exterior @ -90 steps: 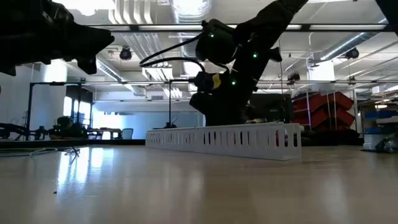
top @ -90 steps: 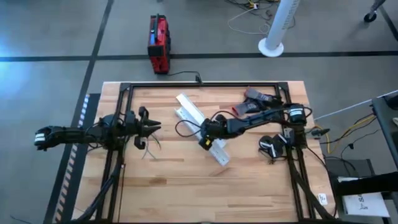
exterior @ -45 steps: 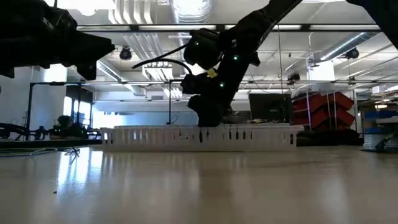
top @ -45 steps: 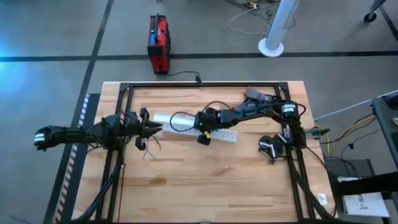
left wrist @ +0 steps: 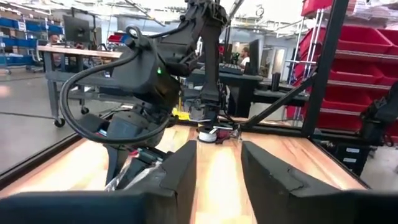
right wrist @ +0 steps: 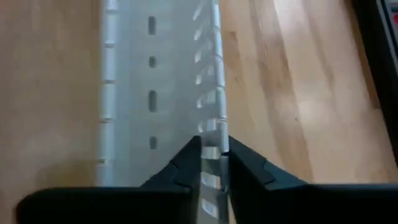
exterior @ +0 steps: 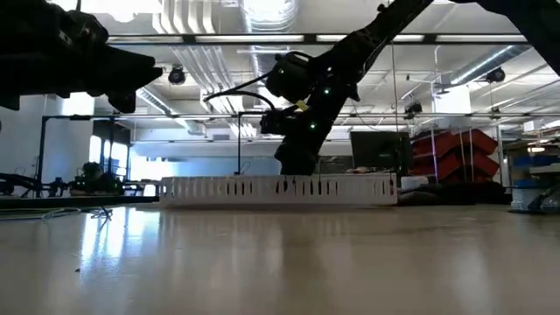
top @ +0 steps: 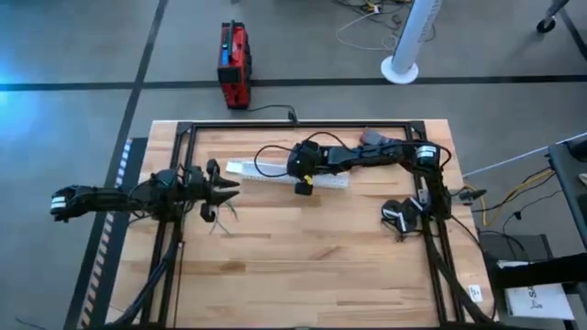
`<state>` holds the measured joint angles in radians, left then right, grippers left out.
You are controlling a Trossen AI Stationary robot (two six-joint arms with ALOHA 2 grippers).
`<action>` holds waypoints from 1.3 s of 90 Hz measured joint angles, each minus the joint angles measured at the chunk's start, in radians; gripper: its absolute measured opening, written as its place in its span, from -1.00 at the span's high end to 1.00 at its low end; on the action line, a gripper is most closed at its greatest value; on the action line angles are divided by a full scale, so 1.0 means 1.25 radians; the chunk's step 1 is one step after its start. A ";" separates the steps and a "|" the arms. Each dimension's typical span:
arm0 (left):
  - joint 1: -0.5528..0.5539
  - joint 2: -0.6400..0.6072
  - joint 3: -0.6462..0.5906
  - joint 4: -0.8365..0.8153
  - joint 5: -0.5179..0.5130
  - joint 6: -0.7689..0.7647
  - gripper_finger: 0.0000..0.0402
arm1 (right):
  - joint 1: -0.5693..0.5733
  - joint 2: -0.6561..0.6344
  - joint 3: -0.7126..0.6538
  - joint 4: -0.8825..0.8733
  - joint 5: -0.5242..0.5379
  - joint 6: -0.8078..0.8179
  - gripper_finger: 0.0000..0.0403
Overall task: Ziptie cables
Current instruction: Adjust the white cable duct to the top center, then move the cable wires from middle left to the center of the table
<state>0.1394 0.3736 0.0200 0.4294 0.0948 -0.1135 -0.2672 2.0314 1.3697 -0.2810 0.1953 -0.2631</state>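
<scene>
Right hand (top: 305, 176) at the worktop's (top: 303, 266) twelve o'clock pinches the white channel's (top: 266, 174) slotted wall, likely positioning it. Left hand (top: 220, 189), fingers spread, waits at nine o'clock above thin cables (top: 223, 218); no ziptie visible.

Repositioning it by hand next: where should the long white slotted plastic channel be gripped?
Pinch one upright slotted side wall from above, as the right gripper does. The long white slotted plastic channel lies flat, open side up, so a thin wall suits narrow jaws.
</scene>
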 joint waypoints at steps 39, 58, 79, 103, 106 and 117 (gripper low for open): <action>0.000 -0.020 0.175 -0.435 -0.027 -0.007 0.16 | 0.055 -0.063 -0.001 0.173 -0.120 0.025 0.02; 0.000 -0.029 0.211 -0.501 -0.027 -0.024 0.24 | 0.158 0.041 -0.002 0.423 -0.163 0.097 0.02; 0.000 -0.040 0.208 -0.510 -0.026 -0.028 0.31 | 0.244 0.206 0.103 0.578 -0.098 0.220 0.00; 0.000 -0.044 0.208 -0.511 -0.026 -0.036 0.39 | 0.274 0.398 0.334 0.530 0.013 0.290 0.01; 0.000 -0.044 0.208 -0.510 -0.026 -0.036 0.40 | 0.273 0.415 0.363 0.518 0.019 0.301 0.01; 0.000 -0.044 0.207 -0.504 -0.026 -0.036 0.43 | 0.270 0.488 0.475 0.423 0.029 0.328 0.04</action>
<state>0.1390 0.3182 0.2790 -0.2012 0.0624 -0.1589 0.0708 2.6409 1.9637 0.2483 0.2318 0.1467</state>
